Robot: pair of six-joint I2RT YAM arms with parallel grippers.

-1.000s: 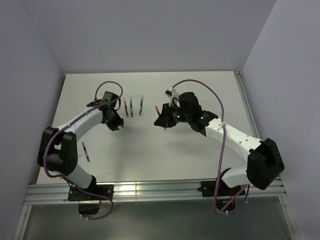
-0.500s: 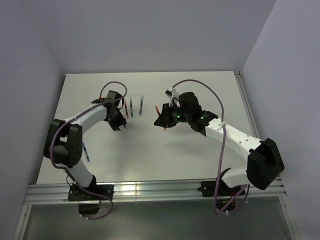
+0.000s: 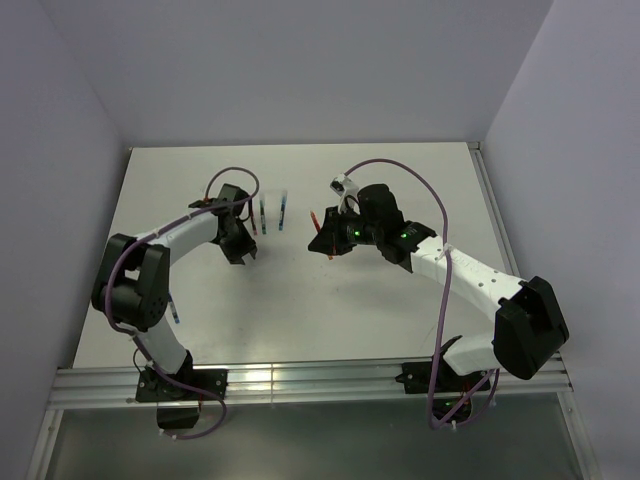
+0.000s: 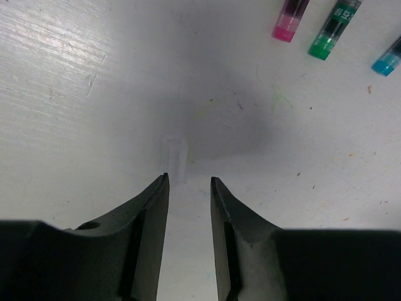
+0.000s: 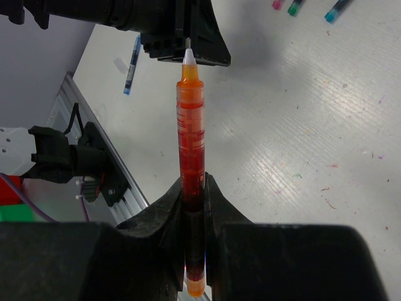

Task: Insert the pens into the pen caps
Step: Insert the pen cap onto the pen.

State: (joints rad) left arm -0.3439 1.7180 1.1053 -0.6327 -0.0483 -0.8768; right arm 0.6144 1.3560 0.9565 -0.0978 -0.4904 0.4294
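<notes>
One note: left pincer [image 4: 189,179], half-open, empty, should centre on clear cap [image 4: 177,158] before closing; right pincer [image 5: 194,187] grips orange-red pen [image 5: 190,119].

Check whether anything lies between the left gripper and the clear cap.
Nothing visible does. The clear cap lies on the bare table just ahead of the open left gripper. The three pens lie farther off, up and right in the wrist view.

Left hand [image 4: 188,179] ajar, right hand [image 5: 194,182] tight.
</notes>
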